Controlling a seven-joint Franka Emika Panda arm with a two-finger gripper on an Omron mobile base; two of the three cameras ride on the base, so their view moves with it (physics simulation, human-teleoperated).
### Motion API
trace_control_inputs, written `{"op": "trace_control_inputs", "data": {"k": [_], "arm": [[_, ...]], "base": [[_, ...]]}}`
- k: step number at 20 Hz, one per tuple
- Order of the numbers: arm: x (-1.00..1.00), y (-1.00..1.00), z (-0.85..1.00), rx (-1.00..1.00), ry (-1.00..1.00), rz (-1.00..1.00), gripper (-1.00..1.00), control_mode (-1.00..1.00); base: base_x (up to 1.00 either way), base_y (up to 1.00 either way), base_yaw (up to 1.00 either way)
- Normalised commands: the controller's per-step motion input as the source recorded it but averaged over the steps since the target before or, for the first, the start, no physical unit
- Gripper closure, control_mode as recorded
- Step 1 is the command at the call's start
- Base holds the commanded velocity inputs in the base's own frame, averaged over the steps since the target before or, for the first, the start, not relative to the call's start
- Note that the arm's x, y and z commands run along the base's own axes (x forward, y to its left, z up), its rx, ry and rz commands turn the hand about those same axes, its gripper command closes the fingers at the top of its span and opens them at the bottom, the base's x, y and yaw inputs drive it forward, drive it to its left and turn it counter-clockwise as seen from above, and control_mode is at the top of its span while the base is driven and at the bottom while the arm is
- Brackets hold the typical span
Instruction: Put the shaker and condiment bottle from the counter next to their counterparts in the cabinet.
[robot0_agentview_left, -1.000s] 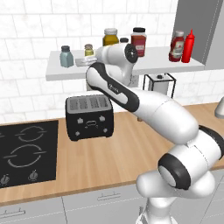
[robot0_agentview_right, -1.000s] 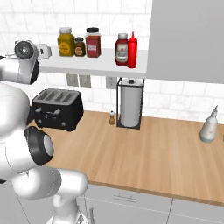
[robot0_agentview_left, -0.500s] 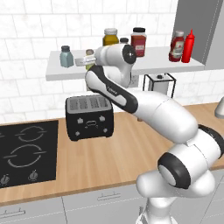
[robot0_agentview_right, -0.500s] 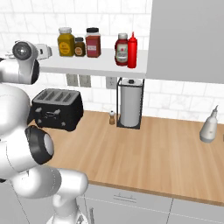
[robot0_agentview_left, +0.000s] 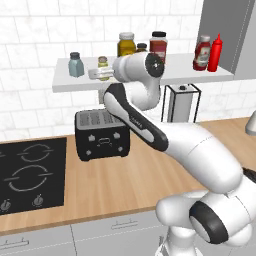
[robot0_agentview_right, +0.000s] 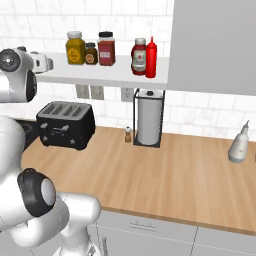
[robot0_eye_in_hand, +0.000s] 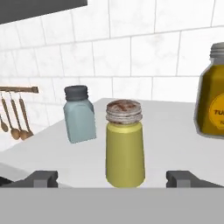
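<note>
Hand view: the shaker, yellow-green with a grey-silver cap, is standing upright on the white shelf board of the cabinet, at centre frame. The gripper is gaping wide, its two dark fingertips rising well apart at 7 and 5 o'clock of the shaker, touching nothing and holding nothing. The pale blue-grey shaker with a dark cap is sitting near the yellow-green one, at its 10 o'clock, apart from it. A mustard-yellow jar is standing at 2 o'clock, cut by the frame edge. Hanging spoons are showing at 9 o'clock against the tiled wall.

Left base view: the white arm is reaching up from 5 o'clock, with the hand lying level over the shelf and pointing toward 9 o'clock. The shaker is appearing just behind the hand; the pale blue-grey shaker is standing to its 9 o'clock. The condiment bottle is standing on the shelf touching or just beside the tall red squeeze bottle, near the grey cabinet panel.

Right base view: the condiment bottle and the squeeze bottle are standing together on the shelf. Below, on the counter, are resting a black toaster, a tiny brown shaker and a paper towel holder.
</note>
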Motion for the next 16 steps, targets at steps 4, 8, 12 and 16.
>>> {"op": "trace_control_inputs", "data": {"k": [4,8,12,16], "arm": [[-1.0,-0.29,0.21,0.08,0.09,-0.05,-1.0,-1.0],[-1.0,-0.51,0.39,0.01,-0.02,0.0,-1.0,-1.0],[-1.0,-0.55,0.49,0.0,-0.09,0.0,-1.0,-1.0],[-1.0,-0.68,0.45,0.0,-0.18,0.02,-1.0,-1.0]], "base": [[0.0,0.0,0.0],[0.0,0.0,0.0],[0.0,0.0,0.0],[0.0,0.0,0.0]]}}
